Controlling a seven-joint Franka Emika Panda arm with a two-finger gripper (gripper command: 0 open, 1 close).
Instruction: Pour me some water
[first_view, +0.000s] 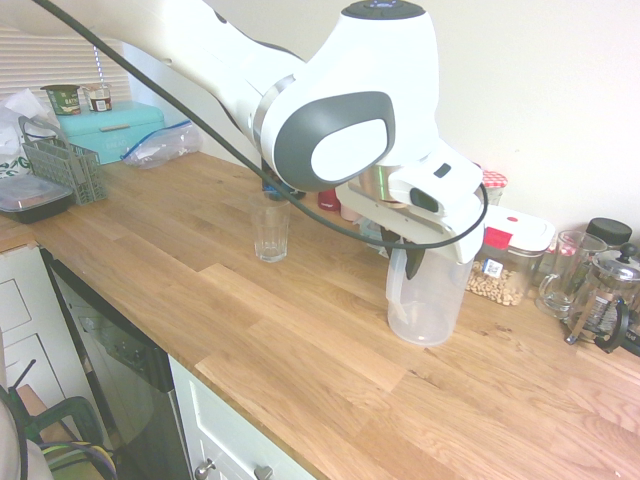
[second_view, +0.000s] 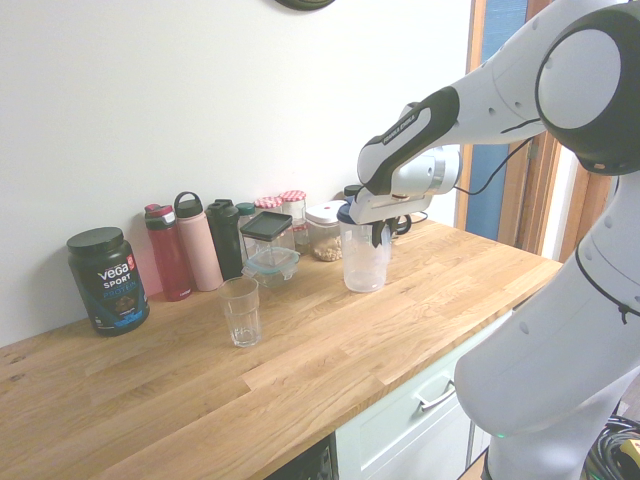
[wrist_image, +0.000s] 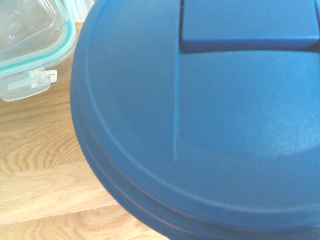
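Wooden counter (first_view: 230, 330) carries the blue-lidded jug (first_view: 428, 305); I have my gripper (first_view: 403, 260) pinching its handle (first_view: 396, 280). One glass (first_view: 271, 238) stands apart, while a tub (first_view: 505, 265) contains beige pieces.

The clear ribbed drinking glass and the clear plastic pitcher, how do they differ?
The clear ribbed drinking glass is smaller than the clear plastic pitcher. The glass is open-topped; the pitcher wears a blue lid. Both stand upright on the counter.

The round blue plastic lid (wrist_image: 175, 125) is cut off by the wrist view's edge; its underside is hidden.
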